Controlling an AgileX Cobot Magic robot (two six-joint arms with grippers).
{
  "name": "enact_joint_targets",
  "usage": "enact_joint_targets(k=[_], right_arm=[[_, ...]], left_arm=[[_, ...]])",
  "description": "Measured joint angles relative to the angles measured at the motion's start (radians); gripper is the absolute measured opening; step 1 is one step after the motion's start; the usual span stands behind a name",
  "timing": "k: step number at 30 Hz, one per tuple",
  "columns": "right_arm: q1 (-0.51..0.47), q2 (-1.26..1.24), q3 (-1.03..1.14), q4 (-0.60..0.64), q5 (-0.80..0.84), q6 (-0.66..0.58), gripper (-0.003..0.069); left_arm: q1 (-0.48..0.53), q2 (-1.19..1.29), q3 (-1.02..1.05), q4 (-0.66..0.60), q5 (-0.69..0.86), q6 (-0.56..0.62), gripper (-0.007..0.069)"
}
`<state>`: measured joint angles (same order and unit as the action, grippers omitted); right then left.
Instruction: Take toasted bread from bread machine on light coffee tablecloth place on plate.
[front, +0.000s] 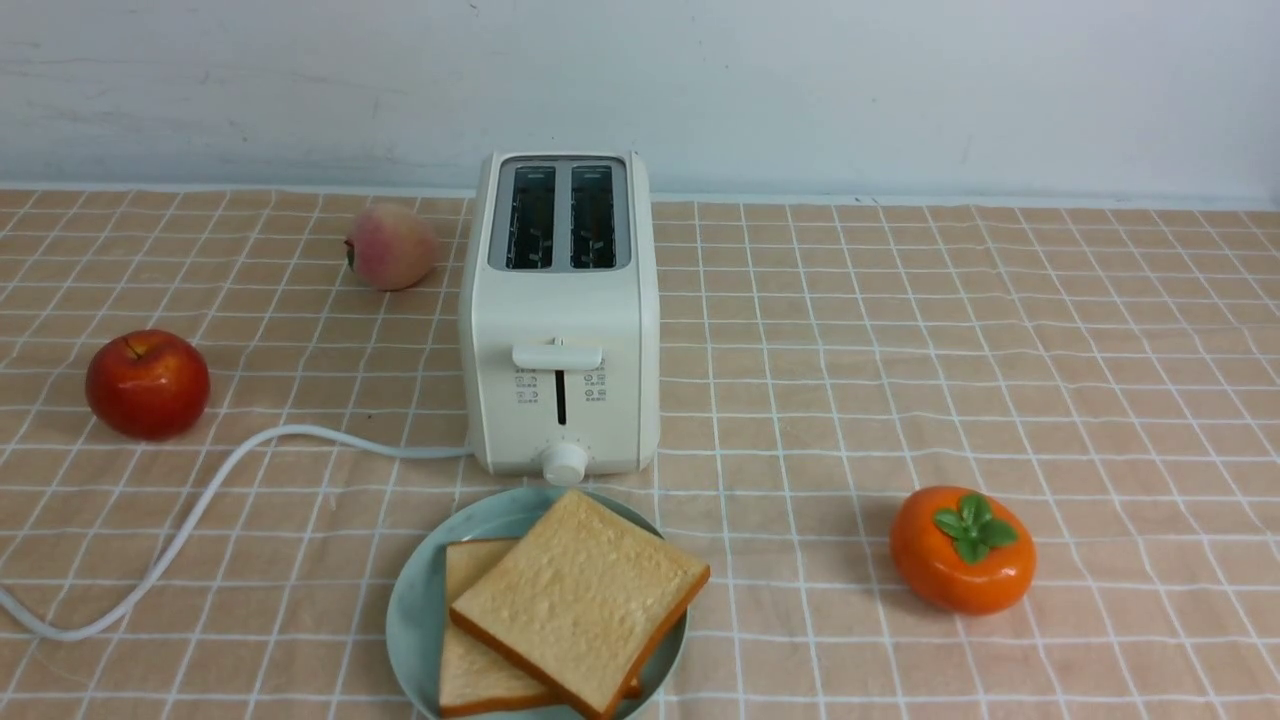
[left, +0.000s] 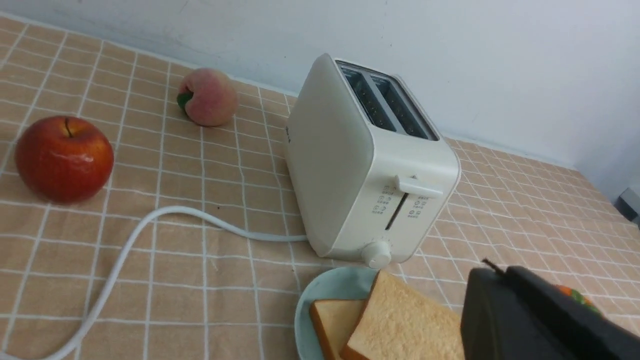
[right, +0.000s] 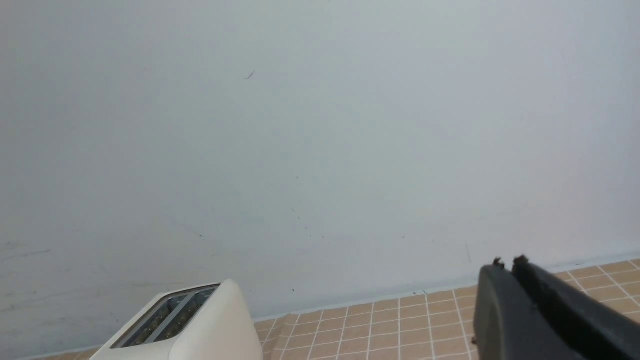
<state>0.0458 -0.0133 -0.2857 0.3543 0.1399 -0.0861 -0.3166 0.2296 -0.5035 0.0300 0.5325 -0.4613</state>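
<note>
toast (front: 582, 596): two slices overlapping on plate (front: 412, 610), near side of toaster (front: 560, 310); likely light, crumbly
hold: opposite crust edges, gently
left claw (left: 492, 272): closed, empty
right claw (right: 510, 265): fingers together, nothing held
toaster print: small icons by lever (front: 557, 357), captions unreadable; no brand legible

The toaster (front: 560, 300) is cream-white, with dark slots. The tablecloth (front: 800, 400) is peach-tan, with a grid of thin white lines. The plate (front: 415, 600) is pale green. The toast slices (front: 580, 600) are golden-tan, and their crusts are orange-brown. The persimmon (front: 950, 560) is orange with green leaves.
</note>
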Motion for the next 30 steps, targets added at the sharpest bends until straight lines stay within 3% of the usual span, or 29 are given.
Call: enact_joint_targets(k=[3,12,14,17,30], right_arm=[[0.0,0.0,0.0,0.0,0.0,0.0,0.003],[0.0,0.0,0.0,0.0,0.0,0.002,0.0043],[0.0,0.0,0.0,0.0,0.0,0.002,0.0044],[0.0,0.0,0.0,0.0,0.002,0.002,0.0048],[0.0,0.0,0.0,0.0,0.003,0.003,0.0051]], left_arm=[[0.015,-0.01,0.037,0.022,-0.036,0.015,-0.0006],[0.233,-0.224,0.452,0.022,-0.294,0.078,-0.0003],[0.236,-0.234,0.491,0.023,-0.294,0.079,-0.0003],[0.236,-0.24,0.532,0.024,-0.166,0.081,0.0],[0.236,-0.24,0.534,0.027,-0.149,0.082,0.0004]])
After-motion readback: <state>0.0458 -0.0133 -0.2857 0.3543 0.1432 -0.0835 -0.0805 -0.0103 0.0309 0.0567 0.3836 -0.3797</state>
